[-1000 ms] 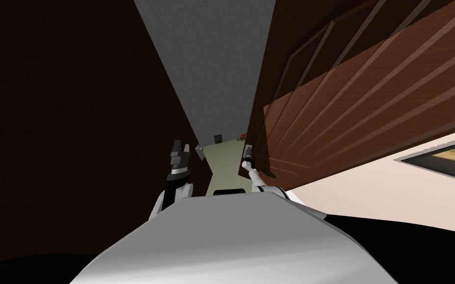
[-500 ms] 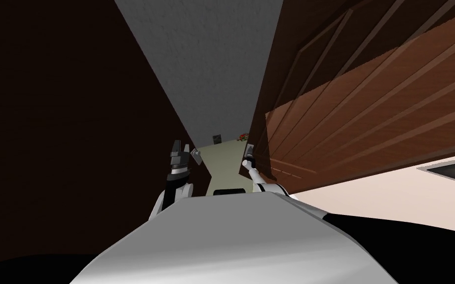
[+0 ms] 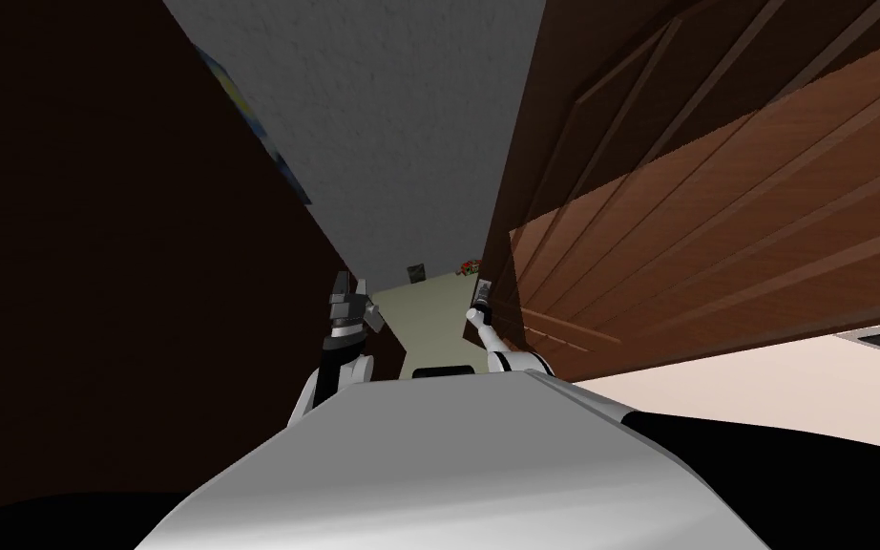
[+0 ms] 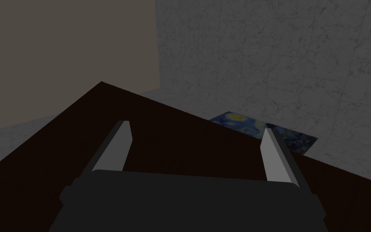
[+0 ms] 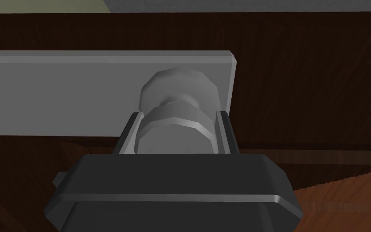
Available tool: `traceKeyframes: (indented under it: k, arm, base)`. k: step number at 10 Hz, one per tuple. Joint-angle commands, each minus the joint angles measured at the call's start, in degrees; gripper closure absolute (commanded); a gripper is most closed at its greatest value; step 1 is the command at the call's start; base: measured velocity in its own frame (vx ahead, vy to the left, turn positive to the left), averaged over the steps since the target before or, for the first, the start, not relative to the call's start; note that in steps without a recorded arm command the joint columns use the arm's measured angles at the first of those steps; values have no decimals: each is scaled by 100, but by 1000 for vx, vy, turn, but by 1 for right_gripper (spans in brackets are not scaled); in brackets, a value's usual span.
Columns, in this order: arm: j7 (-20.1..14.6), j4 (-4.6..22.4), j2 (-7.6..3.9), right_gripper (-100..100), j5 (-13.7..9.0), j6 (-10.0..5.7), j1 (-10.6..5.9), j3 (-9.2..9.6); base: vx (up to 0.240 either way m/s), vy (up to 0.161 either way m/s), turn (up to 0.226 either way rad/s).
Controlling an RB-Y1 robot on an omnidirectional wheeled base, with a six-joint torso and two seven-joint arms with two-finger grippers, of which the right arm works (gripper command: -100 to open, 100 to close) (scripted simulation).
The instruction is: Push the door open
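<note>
A brown panelled door [image 3: 696, 220] slants across the right of the head view. My right gripper [image 3: 477, 304] is at the door's near edge. In the right wrist view the right gripper [image 5: 178, 117] is shut on a grey round door knob [image 5: 176, 129], which sits on a grey plate [image 5: 60, 92] fixed to the dark wood. My left gripper [image 3: 343, 286] is raised beside a dark brown surface [image 3: 94, 239]. It stands open [image 4: 196, 129] with nothing between its fingers, facing that same dark surface [image 4: 172, 133].
Between the dark surface and the door, a gap shows a pale floor [image 3: 429, 320] and a grey wall [image 3: 400, 115]. A blue picture [image 3: 257, 129] hangs on that wall [image 4: 237, 121]. A small grey plate [image 3: 372, 313] sits by the left gripper. Small objects lie at the far end.
The gap between the dark left surface and the door has widened, baring more grey wall and the blue picture. My view has turned; the framed picture at the right has slid nearly out.
</note>
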Motion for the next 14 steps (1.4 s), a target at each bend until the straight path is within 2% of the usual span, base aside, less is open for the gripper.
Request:
traceKeyframes:
  k: [1, 2, 3, 4, 6, 7, 8, 10, 11, 13, 14]
  arm:
    - [145, 42, 119, 100, -160, -123, -61, -56]
    - [83, 51, 59, 100, -97, -77, -51, -37]
    - [214, 55, -107, 100, -236, -239, -64, -123]
    - [280, 55, -170, 100, -309, -320, -68, -169]
    - [317, 55, -198, 100, -350, -364, -70, -193]
    - [396, 55, -240, 100, -438, -462, -74, -248]
    - [396, 55, -240, 100, -438, -462, -74, -248]
    - [523, 56, -263, 100, -578, -617, -81, -334]
    - [523, 195, -263, 100, -578, -617, -81, -334]
    - [523, 56, -263, 100, -578, -617, -81, -334]
    - [651, 56, -229, 100, -719, -773, -88, -421]
  base:
    - [134, 54, -67]
    - [56, 28, -27]
    - [90, -40, 90]
    - [160, -42, 103]
    - [104, -48, 12]
    - [99, -38, 68]
    - [103, -36, 18]
    - [102, -32, 30]
    - [95, -32, 26]
    - [23, -9, 0]
    - [102, -41, 68]
